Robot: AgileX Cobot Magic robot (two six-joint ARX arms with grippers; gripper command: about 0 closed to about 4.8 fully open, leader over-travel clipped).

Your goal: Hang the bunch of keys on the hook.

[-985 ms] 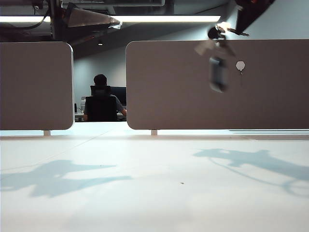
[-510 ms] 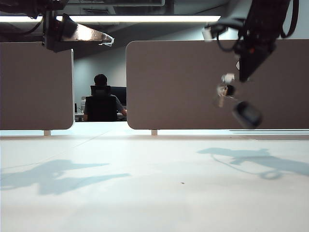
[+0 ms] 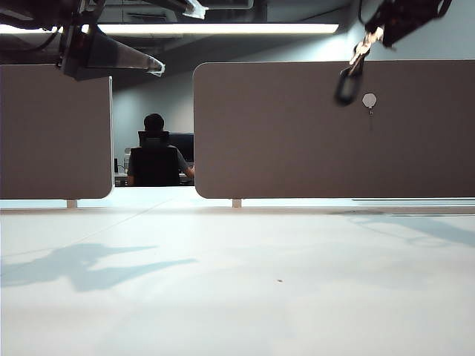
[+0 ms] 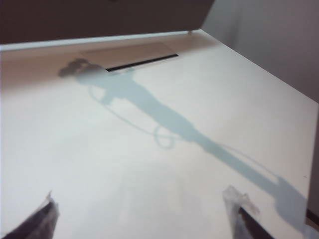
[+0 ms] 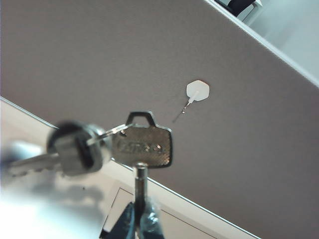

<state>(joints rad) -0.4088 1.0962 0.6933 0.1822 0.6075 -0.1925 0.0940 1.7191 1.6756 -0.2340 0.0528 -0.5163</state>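
Observation:
My right gripper [image 3: 380, 31] is high at the top right of the exterior view, shut on the blade of a key. The bunch of keys [image 3: 360, 50] hangs from it, its black fob [image 3: 346, 86] just left of the hook [image 3: 369, 100] on the brown panel [image 3: 282, 133]. In the right wrist view my right gripper [image 5: 141, 219] pinches the key shaft; the key head [image 5: 144, 145] and blurred fob [image 5: 75, 148] are short of the hook [image 5: 197, 91]. My left gripper [image 3: 180, 41] is open at the top left, holding nothing. In the left wrist view my left gripper [image 4: 142, 209] hovers over the white table [image 4: 124, 164].
A second brown panel [image 3: 56, 133] stands at the left, with a gap between the panels where a seated person [image 3: 154, 156] shows far behind. A cable slot [image 4: 142, 62] lies in the table near the panel's foot.
My right gripper dipped with the keys swinging below it, then rose back to the top right; the fob now hangs just left of the hook. My left gripper has turned slightly.

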